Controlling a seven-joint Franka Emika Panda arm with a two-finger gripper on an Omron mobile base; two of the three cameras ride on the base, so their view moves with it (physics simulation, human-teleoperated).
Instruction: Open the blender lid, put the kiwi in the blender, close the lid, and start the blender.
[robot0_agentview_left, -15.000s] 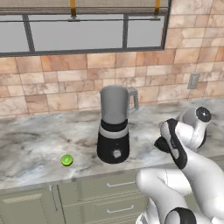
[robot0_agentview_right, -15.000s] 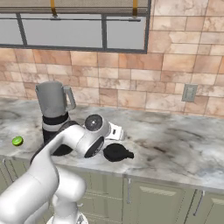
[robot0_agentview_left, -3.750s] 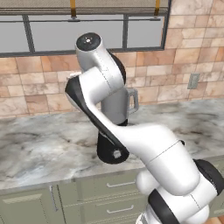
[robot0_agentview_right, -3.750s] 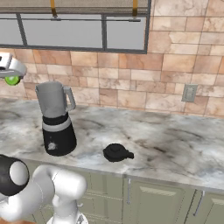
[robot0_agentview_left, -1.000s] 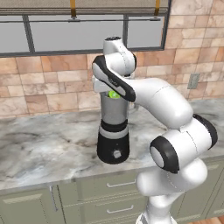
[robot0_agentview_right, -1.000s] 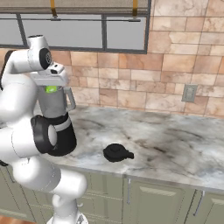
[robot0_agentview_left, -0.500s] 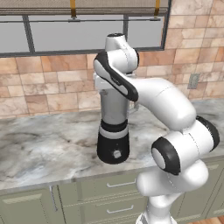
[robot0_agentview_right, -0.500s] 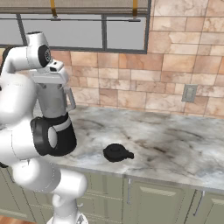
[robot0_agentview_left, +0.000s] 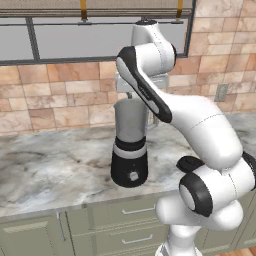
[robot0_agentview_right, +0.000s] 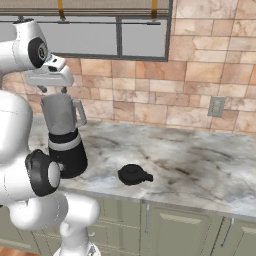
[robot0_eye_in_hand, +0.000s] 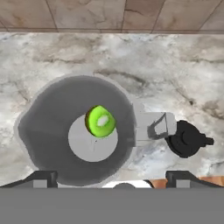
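Green round kiwi piece (robot0_eye_in_hand: 100, 121), held a second ago, now lies inside the grey translucent blender jar (robot0_eye_in_hand: 74, 131) below the wide-spread, empty fingers (robot0_eye_in_hand: 111, 178), so recapping comes next.

Table (robot0_agentview_left: 55, 170) was grey-white veined marble, running the width of both base views. Back wall (robot0_agentview_right: 150, 90) was tan and pinkish stone brick. Window (robot0_agentview_left: 65, 40) with dark frame sat above the bricks, glass pale grey. Wall outlet (robot0_agentview_right: 216, 106) was on the bricks at right. Sage-green cabinets (robot0_agentview_left: 100, 230) with silver bar handles stood below the table.
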